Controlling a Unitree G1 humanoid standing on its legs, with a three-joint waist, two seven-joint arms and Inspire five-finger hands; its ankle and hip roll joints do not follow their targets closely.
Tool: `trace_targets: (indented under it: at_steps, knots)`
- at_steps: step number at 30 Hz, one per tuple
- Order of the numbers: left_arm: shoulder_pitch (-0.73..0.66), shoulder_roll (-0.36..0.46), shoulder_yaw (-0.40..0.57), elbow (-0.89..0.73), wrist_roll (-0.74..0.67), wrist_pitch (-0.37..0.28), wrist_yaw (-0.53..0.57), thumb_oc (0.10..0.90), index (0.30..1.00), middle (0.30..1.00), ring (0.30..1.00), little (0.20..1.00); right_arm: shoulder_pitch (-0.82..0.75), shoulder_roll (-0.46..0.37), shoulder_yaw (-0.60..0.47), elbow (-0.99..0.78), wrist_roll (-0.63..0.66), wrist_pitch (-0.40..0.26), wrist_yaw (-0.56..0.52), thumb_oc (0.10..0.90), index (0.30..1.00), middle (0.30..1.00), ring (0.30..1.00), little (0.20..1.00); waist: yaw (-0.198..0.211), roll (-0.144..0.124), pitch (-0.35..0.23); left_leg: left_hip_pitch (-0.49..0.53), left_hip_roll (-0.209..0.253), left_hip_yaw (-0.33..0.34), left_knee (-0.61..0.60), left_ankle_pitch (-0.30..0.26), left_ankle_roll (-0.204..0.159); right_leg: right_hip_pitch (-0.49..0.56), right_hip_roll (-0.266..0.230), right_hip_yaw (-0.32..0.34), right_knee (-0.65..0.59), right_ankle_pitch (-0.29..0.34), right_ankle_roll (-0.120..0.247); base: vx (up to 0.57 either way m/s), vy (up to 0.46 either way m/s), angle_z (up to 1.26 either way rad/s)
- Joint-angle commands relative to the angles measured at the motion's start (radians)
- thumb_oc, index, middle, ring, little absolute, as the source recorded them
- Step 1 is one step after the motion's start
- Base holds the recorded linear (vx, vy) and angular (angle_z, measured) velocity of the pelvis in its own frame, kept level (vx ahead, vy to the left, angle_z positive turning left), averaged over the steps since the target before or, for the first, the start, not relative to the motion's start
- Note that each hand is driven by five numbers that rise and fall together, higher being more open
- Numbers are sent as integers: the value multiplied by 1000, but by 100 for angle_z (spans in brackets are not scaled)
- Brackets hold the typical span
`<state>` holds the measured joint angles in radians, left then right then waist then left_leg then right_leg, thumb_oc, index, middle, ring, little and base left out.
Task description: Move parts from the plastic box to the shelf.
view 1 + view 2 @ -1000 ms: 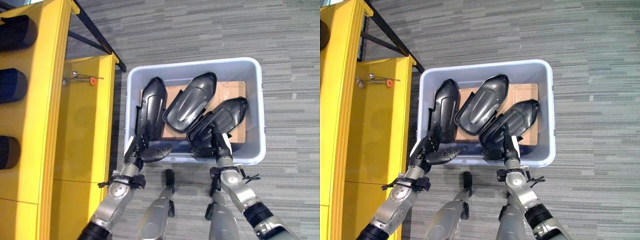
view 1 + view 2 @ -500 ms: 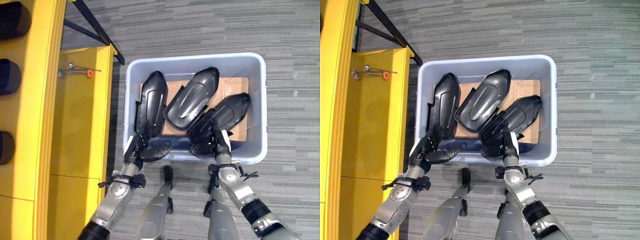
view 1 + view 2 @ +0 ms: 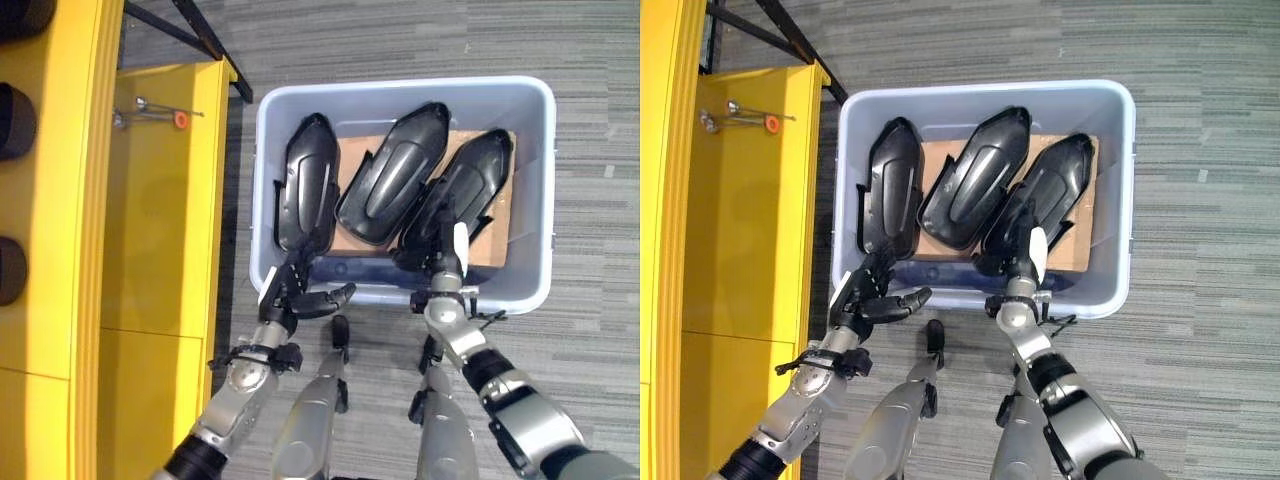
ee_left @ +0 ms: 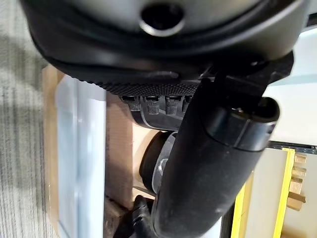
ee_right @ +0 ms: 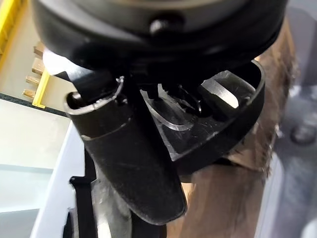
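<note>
The step in hand looks like the pick-up: both robot hands are at the near wall of the plastic box (image 3: 535, 180), which sits on the carpet floor (image 3: 400, 40) just beside the yellow shelf (image 3: 165, 230). Three black parts lie in the box on a sheet of cardboard (image 3: 500, 225): the left part (image 3: 305, 185) along the wall nearest the shelf, the middle part (image 3: 395, 175) beside it, and the right part (image 3: 465, 190) on the side away from the shelf.

The right robot hand (image 3: 1025, 250) reaches over the near wall onto the near end of the right part; its wrist view shows the thumb and fingers lying along the part's rim, though whether they have closed on it I cannot tell. The left robot hand (image 3: 875, 295) is at the near wall below the left part, fingers spread and relaxed, holding nothing.

Next, the right hand likely needs a firm grip, then a lift clear of the wall and a carry toward the shelf.
</note>
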<state>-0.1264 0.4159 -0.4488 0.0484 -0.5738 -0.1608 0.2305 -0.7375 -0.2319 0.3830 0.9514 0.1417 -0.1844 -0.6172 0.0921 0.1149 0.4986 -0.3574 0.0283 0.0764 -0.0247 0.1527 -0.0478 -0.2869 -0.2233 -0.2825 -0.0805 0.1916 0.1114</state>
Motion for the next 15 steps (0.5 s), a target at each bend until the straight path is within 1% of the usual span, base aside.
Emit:
trace_targets:
  at_steps: [1, 2, 3, 7, 11, 15]
  knots:
    - [-43, 38, -24, -121, 22, -100, 16, 900, 1000, 1000, 1000, 1000, 9, 76, 26, 150, 82, 82, 98, 796, 855, 855, 855, 855, 75, 39, 21, -83, -22, 34, 121, -93, 19, -11, -159, 8, 114, -8, 94, 7, 21, 16]
    - [-45, 38, -25, -119, 25, -101, 16, 900, 1000, 1000, 1000, 1000, 1, 76, 26, 176, 83, 87, 101, 641, 638, 638, 638, 638, 81, 44, 21, -85, -25, 30, 121, -92, 20, -9, -162, 4, 114, -9, 95, 11, 16, 15]
    - [-51, 37, -26, -115, 25, -100, 17, 900, 1000, 1000, 1000, 1000, -8, 74, 23, 185, 85, 88, 103, 400, 300, 300, 300, 300, 87, 50, 21, -87, -27, 28, 121, -92, 20, -7, -165, -2, 114, -9, 95, 15, 30, 11]
    - [-61, 32, -21, -108, 34, -109, 28, 900, 1000, 1000, 1000, 1000, -4, 71, 30, 223, 61, 101, 111, 400, 300, 300, 300, 300, 101, 60, 21, -86, -36, 20, 120, -93, 23, 6, -172, -12, 112, -14, 99, 25, 33, 12]
    - [-63, 29, -13, -102, 39, -110, 33, 900, 1000, 1000, 1000, 1000, 16, 69, 33, 217, 51, 100, 112, 400, 300, 300, 300, 300, 100, 56, 21, -78, -37, 16, 120, -96, 24, 17, -173, -16, 111, -17, 98, 19, 15, 6]
    - [-64, 26, -15, -94, 31, -111, 32, 900, 1000, 1000, 1000, 1000, 26, 67, 38, 213, 38, 101, 110, 400, 300, 300, 300, 300, 95, 45, 19, -62, -32, 20, 121, -98, 25, 27, -170, -12, 109, -20, 97, 0, 0, 0]
